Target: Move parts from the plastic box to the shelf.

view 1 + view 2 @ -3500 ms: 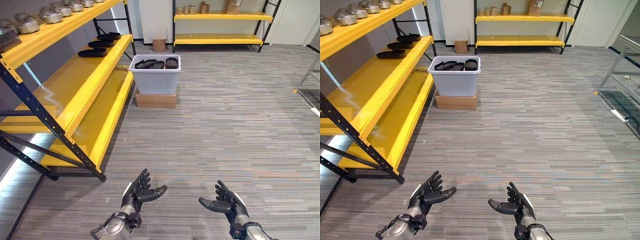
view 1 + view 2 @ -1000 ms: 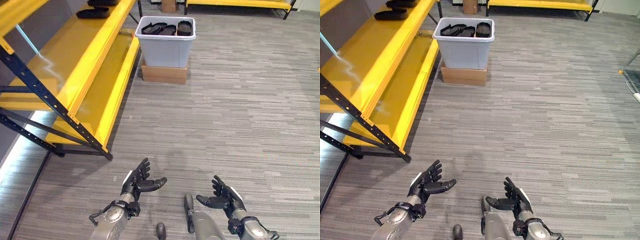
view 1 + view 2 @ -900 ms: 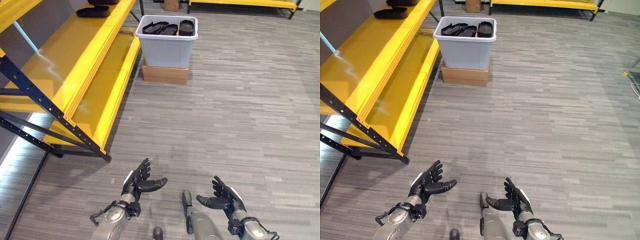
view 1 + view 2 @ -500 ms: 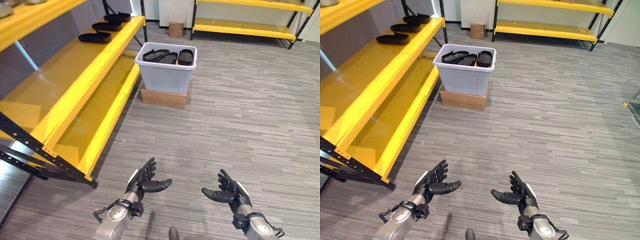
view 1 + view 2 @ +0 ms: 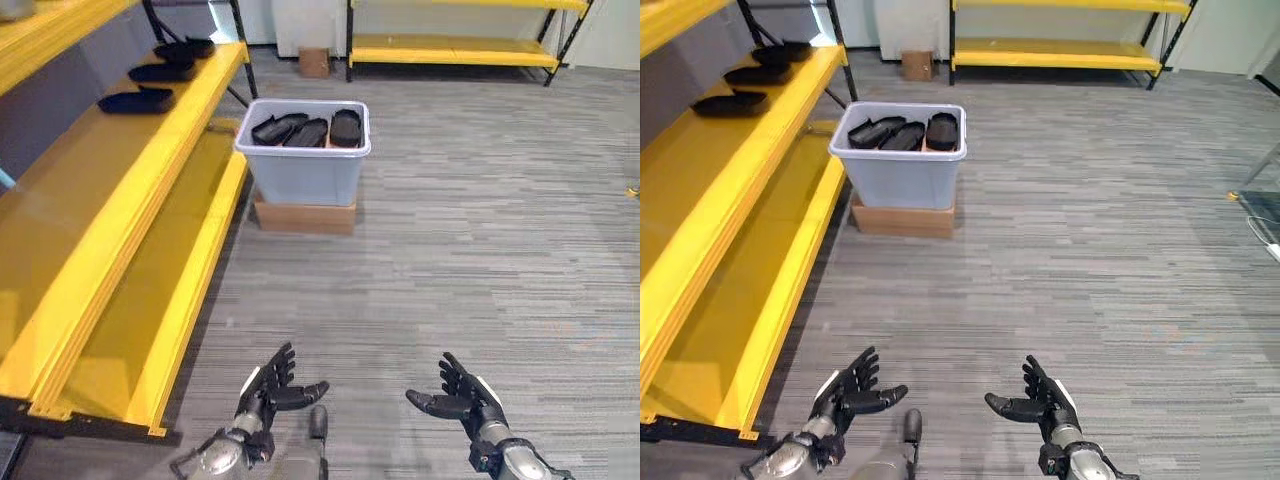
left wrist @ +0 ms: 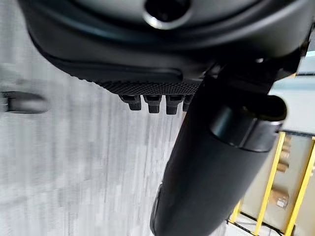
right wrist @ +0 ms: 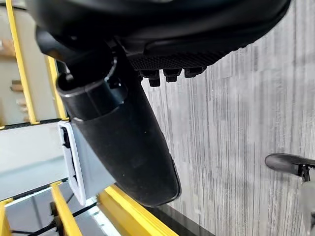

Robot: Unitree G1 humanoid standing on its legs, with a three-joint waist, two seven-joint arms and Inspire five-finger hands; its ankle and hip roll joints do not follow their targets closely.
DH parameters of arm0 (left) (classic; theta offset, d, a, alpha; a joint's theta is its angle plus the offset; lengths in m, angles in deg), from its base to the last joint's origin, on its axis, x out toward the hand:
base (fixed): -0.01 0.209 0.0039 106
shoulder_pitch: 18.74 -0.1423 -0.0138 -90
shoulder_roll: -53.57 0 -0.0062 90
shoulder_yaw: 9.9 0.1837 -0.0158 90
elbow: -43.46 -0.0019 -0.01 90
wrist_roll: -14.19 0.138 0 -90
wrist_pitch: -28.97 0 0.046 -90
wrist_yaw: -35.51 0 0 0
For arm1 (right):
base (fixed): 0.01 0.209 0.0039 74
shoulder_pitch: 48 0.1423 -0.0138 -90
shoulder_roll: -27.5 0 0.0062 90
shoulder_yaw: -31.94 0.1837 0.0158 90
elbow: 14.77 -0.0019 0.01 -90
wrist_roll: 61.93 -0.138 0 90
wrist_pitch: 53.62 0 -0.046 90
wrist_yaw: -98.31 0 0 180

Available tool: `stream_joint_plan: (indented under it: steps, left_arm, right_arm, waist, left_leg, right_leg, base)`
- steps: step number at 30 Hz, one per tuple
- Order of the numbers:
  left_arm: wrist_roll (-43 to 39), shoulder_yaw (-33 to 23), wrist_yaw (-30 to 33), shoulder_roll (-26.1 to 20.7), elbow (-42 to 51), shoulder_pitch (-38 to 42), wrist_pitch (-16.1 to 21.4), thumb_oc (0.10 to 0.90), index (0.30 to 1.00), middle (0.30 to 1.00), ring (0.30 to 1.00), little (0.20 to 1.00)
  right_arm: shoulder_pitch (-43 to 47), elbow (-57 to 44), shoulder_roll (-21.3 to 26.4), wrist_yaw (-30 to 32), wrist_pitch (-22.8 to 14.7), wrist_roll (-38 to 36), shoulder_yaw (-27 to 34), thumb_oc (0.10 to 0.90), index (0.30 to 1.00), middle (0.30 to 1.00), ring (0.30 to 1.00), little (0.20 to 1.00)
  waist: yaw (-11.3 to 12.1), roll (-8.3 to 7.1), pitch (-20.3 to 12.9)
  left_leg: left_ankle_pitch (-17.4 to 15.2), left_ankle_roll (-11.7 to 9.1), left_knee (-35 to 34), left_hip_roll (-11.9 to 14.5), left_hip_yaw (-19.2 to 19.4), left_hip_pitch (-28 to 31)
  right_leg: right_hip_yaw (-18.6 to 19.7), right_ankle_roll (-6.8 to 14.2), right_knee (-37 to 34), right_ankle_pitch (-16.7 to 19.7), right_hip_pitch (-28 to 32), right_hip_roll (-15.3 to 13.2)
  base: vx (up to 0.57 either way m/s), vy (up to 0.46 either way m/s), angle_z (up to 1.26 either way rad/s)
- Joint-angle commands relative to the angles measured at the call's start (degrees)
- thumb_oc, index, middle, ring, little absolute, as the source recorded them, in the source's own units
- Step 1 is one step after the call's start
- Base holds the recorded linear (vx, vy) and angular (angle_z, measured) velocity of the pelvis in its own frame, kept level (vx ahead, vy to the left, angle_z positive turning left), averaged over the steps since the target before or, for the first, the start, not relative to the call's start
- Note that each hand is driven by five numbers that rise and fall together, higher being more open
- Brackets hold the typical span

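Note:
A pale grey plastic box stands on a flat cardboard carton ahead, beside the yellow shelf. Several black parts lie in the box. Three more black parts rest on the shelf's middle level at the far left. My left hand and right hand hover low over the carpet, far short of the box. Both are open and hold nothing; their wrist views show straight fingers and fingers over bare carpet.
The yellow shelf's lower level juts out along my left side near the left hand. A second yellow rack lines the far wall, with a small carton on the floor by it. Grey carpet stretches between me and the box.
The camera has moved forward and swung, so the box and shelf sit nearer and further left. Both hands stay open and low in the same pose.

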Motion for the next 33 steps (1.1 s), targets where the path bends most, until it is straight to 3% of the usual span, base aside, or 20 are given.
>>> stream_joint_plan:
  steps: [1, 2, 4, 6, 7, 9, 11, 13, 14, 16, 21, 22, 23, 25, 26, 27, 28, 29, 31, 33]
  left_arm:
    - [1.3, -1.1, -0.3, -1.6, 7.2, 5.8, 5.4, 0.900, 1.000, 1.000, 1.000, 1.000]
    - [1.3, -1.1, 0.2, -1.8, 7.7, 6.1, 5.6, 0.900, 1.000, 1.000, 1.000, 1.000]
    - [1.4, -0.9, 0.7, -2.4, 7.7, 7.0, 5.5, 0.900, 1.000, 1.000, 1.000, 1.000]
    - [1.8, -0.8, 1.0, -2.5, 7.4, 7.4, 5.4, 0.900, 1.000, 1.000, 1.000, 1.000]
    - [1.1, -0.6, 0.9, -2.2, 6.9, 7.5, 5.5, 0.900, 1.000, 1.000, 1.000, 1.000]
    - [0.7, -0.8, 0.8, -2.1, 6.5, 7.7, 5.5, 0.900, 1.000, 1.000, 1.000, 1.000]
    - [0.7, -1.3, 0.3, -1.9, 6.5, 7.4, 5.9, 0.900, 1.000, 1.000, 1.000, 1.000]
    - [0.8, -1.2, -0.1, -1.6, 6.4, 7.3, 5.9, 0.900, 1.000, 1.000, 1.000, 1.000]
    - [1.2, -1.2, -0.4, -1.4, 6.2, 7.4, 6.0, 0.900, 1.000, 1.000, 1.000, 1.000]
    - [1.3, -0.9, -0.9, -1.0, 5.9, 7.7, 6.4, 0.900, 1.000, 1.000, 1.000, 1.000]
    - [1.5, 0.0, -1.4, 0.6, 4.6, 8.3, 6.5, 0.900, 1.000, 1.000, 1.000, 1.000]
    - [1.3, 0.5, -0.9, 1.1, 4.3, 9.3, 6.4, 0.900, 1.000, 1.000, 1.000, 1.000]
    - [1.3, 0.5, -0.9, 1.1, 4.3, 9.3, 6.4, 0.900, 1.000, 1.000, 1.000, 1.000]
    - [0.9, 1.0, -0.7, 1.5, 4.3, 10.0, 6.3, 0.900, 1.000, 1.000, 1.000, 1.000]
    - [0.9, 1.0, -0.7, 1.5, 4.3, 10.0, 6.3, 0.900, 1.000, 1.000, 1.000, 1.000]
    - [0.4, 1.1, -0.7, 1.6, 4.0, 10.0, 6.1, 0.900, 1.000, 1.000, 1.000, 1.000]
    - [0.4, 1.1, -0.7, 1.6, 4.0, 10.0, 6.1, 0.900, 1.000, 1.000, 1.000, 1.000]
    - [0.1, 1.0, -1.0, 1.2, 4.5, 9.7, 5.6, 0.900, 1.000, 1.000, 1.000, 1.000]
    - [0.0, 0.6, -0.6, 1.1, 5.0, 8.7, 5.3, 0.900, 1.000, 1.000, 1.000, 1.000]
    - [-0.3, 0.4, -0.5, 1.3, 5.2, 8.1, 5.2, 0.900, 1.000, 1.000, 1.000, 1.000]
  right_arm:
    - [4.7, -6.4, -1.0, -1.8, -4.2, 0.7, 1.0, 0.900, 1.000, 1.000, 1.000, 1.000]
    - [5.2, -6.4, -1.1, -1.9, -4.2, 0.8, 0.3, 0.900, 1.000, 1.000, 1.000, 1.000]
    - [5.7, -6.1, -1.4, -1.8, -4.4, 1.0, -0.1, 0.900, 1.000, 1.000, 1.000, 1.000]
    - [5.7, -5.8, -1.8, -1.7, -4.3, 1.0, 0.0, 0.900, 1.000, 1.000, 1.000, 1.000]
    - [5.6, -5.8, -1.8, -1.8, -4.2, 0.5, -0.3, 0.900, 1.000, 1.000, 1.000, 1.000]
    - [5.5, -5.8, -1.6, -1.9, -4.3, -0.2, -0.4, 0.900, 1.000, 1.000, 1.000, 1.000]
    - [5.5, -6.3, -1.3, -2.0, -4.6, -0.6, -0.3, 0.900, 1.000, 1.000, 1.000, 1.000]
    - [5.7, -6.5, -1.0, -2.3, -4.5, -0.3, -0.4, 0.900, 1.000, 1.000, 1.000, 1.000]
    - [6.1, -6.2, -1.0, -2.3, -4.6, -0.1, -0.4, 0.900, 1.000, 1.000, 1.000, 1.000]
    - [6.4, -7.1, -0.7, -2.5, -4.2, 1.0, -0.5, 0.900, 1.000, 1.000, 1.000, 1.000]
    - [6.6, -6.4, -0.7, -2.1, -4.8, 0.1, -0.1, 0.900, 1.000, 1.000, 1.000, 1.000]
    - [7.2, -6.6, -0.6, -1.5, -5.2, -0.5, 0.3, 0.900, 1.000, 1.000, 1.000, 1.000]
    - [7.2, -6.6, -0.6, -1.6, -5.2, -0.5, 0.3, 0.900, 1.000, 1.000, 1.000, 1.000]
    - [7.3, -6.6, -0.1, -1.3, -5.9, -1.2, 0.8, 0.900, 1.000, 1.000, 1.000, 1.000]
    - [7.3, -6.6, -0.1, -1.3, -5.9, -1.2, 0.8, 0.900, 1.000, 1.000, 1.000, 1.000]
    - [7.2, -6.7, 0.3, -1.2, -6.2, -1.5, 1.0, 0.900, 1.000, 1.000, 1.000, 1.000]
    - [7.2, -6.7, 0.3, -1.2, -6.2, -1.5, 1.0, 0.900, 1.000, 1.000, 1.000, 1.000]
    - [7.2, -6.7, 0.9, -1.0, -6.1, -1.5, 1.1, 0.900, 1.000, 1.000, 1.000, 1.000]
    - [7.1, -6.7, 1.5, -0.4, -5.9, -1.1, 1.0, 0.900, 1.000, 1.000, 1.000, 1.000]
    - [6.9, -6.7, 1.6, 0.3, -5.9, -1.3, 1.5, 0.900, 1.000, 1.000, 1.000, 1.000]
  waist:
    - [1.3, -2.51, -2.1]
    - [0.9, -2.24, -1.3]
    - [0.4, -0.65, 0.2]
    - [0.2, -0.14, 0.9]
    - [-1.1, 1.10, 1.7]
    - [-2.0, 1.57, 1.7]
    - [-2.3, 1.54, 1.7]
    - [-2.5, 1.64, 1.5]
    - [-2.8, 1.43, 1.3]
    - [-3.1, 1.55, 1.5]
    - [-3.6, 0.67, -1.5]
    - [-4.1, 0.78, -2.3]
    - [-4.2, 0.84, -2.3]
    - [-4.5, 1.11, -3.4]
    - [-4.6, 1.17, -3.4]
    - [-4.2, 0.34, -2.8]
    - [-4.3, 0.46, -2.8]
    - [-3.2, -0.95, -1.2]
    - [-1.9, -1.79, 0.3]
    - [-1.2, -2.52, 1.1]
  left_leg:
    - [-4.9, -3.3, 0.5, -0.2, -0.2, 2.9]
    - [-6.4, -2.3, 1.2, -0.4, -0.5, 4.3]
    - [-7.8, -1.2, 1.6, 0.1, -0.8, 7.0]
    - [-8.8, -0.6, 1.6, 0.0, -0.7, 8.6]
    - [-9.4, -0.4, 0.5, -0.2, -1.6, 12.0]
    - [-10.2, -0.4, -0.3, -0.9, -2.1, 14.6]
    - [-12.0, -0.9, -1.5, -2.0, -2.3, 17.6]
    - [-12.3, -1.2, -2.1, -2.2, -2.7, 18.8]
    - [-12.9, -1.4, -2.8, -2.6, -2.9, 20.0]
    - [-14.1, -2.1, -4.1, -2.7, -3.9, 23.2]
    - [-16.7, -4.4, -1.9, -0.7, -5.1, 27.2]
    - [-15.7, -6.0, 2.2, 1.6, -5.2, 26.8]
    - [-15.8, -6.1, 2.4, 1.6, -5.3, 26.7]
    - [-9.7, -8.5, 12.0, 4.1, -5.5, 24.2]
    - [-9.8, -8.6, 12.3, 4.1, -5.6, 24.0]
    - [-3.5, -9.5, 24.7, 4.6, -4.9, 19.1]
    - [-3.8, -9.5, 25.3, 4.7, -5.0, 18.7]
    - [-0.2, -8.8, 38.1, 4.3, -4.5, 12.7]
    - [-1.6, -7.2, 44.8, 3.3, -3.2, 7.5]
    - [-4.5, -6.4, 41.9, 2.5, -0.6, 1.4]
  right_leg:
    - [0.4, 5.6, 13.2, 19.6, -8.1, -7.3]
    - [-0.1, 6.4, 19.5, 23.9, -11.1, -6.5]
    - [-2.9, 6.7, 28.3, 26.1, -16.7, -5.6]
    - [-5.2, 5.9, 30.5, 24.7, -19.0, -6.6]
    - [-7.2, 5.1, 31.7, 19.4, -25.8, -3.8]
    - [-9.3, 4.0, 25.7, 15.7, -29.0, -2.7]
    - [-12.9, 3.7, 9.2, 13.7, -28.8, -4.9]
    - [-13.0, 3.9, 4.7, 15.0, -28.3, -5.0]
    - [-12.0, 4.4, -3.9, 16.9, -28.7, -4.9]
    - [-9.4, 5.9, -11.7, 21.2, -29.5, -6.3]
    - [-7.5, 4.8, -13.5, 23.5, -25.3, -5.7]
    - [-8.0, 3.8, -11.6, 22.8, -24.2, -4.8]
    - [-8.1, 3.8, -11.6, 22.8, -24.2, -4.8]
    - [-8.8, 1.4, -11.8, 20.3, -20.8, -2.9]
    - [-8.9, 1.3, -11.9, 20.3, -20.8, -2.9]
    - [-8.5, -0.2, -12.7, 18.8, -17.7, -2.6]
    - [-8.6, -0.2, -12.7, 18.8, -17.8, -2.5]
    - [-8.0, -1.8, -12.8, 17.7, -15.1, -2.6]
    - [-7.2, -2.7, -12.6, 16.8, -13.2, -2.6]
    - [-6.8, -2.7, -12.3, 16.4, -11.8, -3.3]
  base:
    - [0.29, 0.156, -0.10]
    - [0.27, 0.183, 0.09]
    - [0.21, 0.169, 0.20]
    - [0.26, 0.172, 0.27]
    - [0.46, 0.224, 0.24]
    - [0.42, 0.103, 0.20]
    - [0.38, -0.002, 0.28]
    - [0.26, -0.029, 0.01]
    - [0.26, -0.051, -0.11]
    - [0.49, -0.119, -0.04]
    - [0.43, -0.178, 0.30]
    - [0.25, -0.172, 0.23]
    - [0.48, -0.316, 0.26]
    - [0.37, -0.241, 0.25]
    - [0.31, -0.257, 0.10]
    - [0.17, -0.162, 0.03]
    - [0.29, -0.350, 0.06]
    - [0.18, -0.261, 0.13]
    - [0.22, -0.228, 0.05]
    - [0.20, -0.084, -0.25]
